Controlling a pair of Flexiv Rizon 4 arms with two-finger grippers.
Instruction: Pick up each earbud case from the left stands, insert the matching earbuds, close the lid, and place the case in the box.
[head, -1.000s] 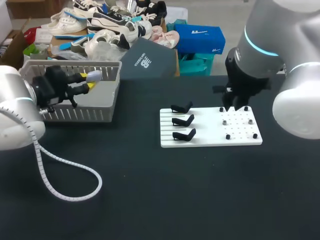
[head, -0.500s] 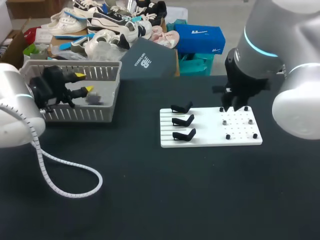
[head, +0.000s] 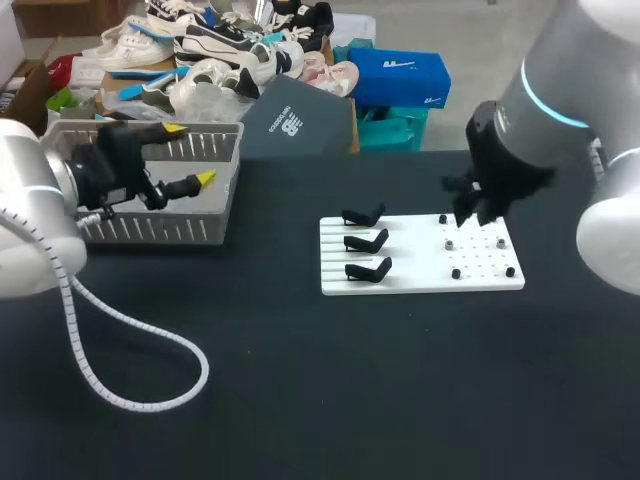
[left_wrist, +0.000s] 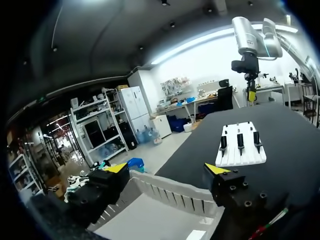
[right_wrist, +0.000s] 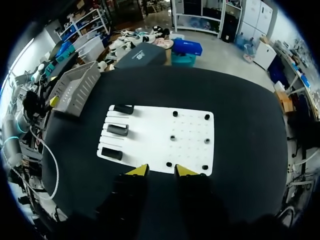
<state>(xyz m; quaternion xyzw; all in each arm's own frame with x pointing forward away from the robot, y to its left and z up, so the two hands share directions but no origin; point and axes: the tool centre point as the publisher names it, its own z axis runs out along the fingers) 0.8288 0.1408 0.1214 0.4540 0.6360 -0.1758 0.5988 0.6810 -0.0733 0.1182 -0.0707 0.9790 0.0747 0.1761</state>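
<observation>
My left gripper (head: 190, 152) hangs over the grey slatted basket (head: 150, 230) at the left, wide open, with nothing between its fingers. In the left wrist view its yellow tips (left_wrist: 215, 169) stand far apart above the basket's wall (left_wrist: 170, 192). A small pale piece (left_wrist: 192, 235) lies on the basket floor; I cannot tell what it is. The white board (head: 420, 255) carries three bare black stands (head: 365, 242) on its left half and small pegs (head: 478, 250) on its right. My right gripper (head: 470, 212) hovers over the pegs. Its tips (right_wrist: 161, 171) show a narrow gap, nothing held.
A white coiled cable (head: 120, 350) runs from my left arm and loops across the black tabletop at the front left. The black table (head: 330, 390) stretches wide in front of the board and between board and basket.
My left gripper opened wide and let go of a pale earbud case, which fell into the basket. My right arm shifted a little to the right over the board.
</observation>
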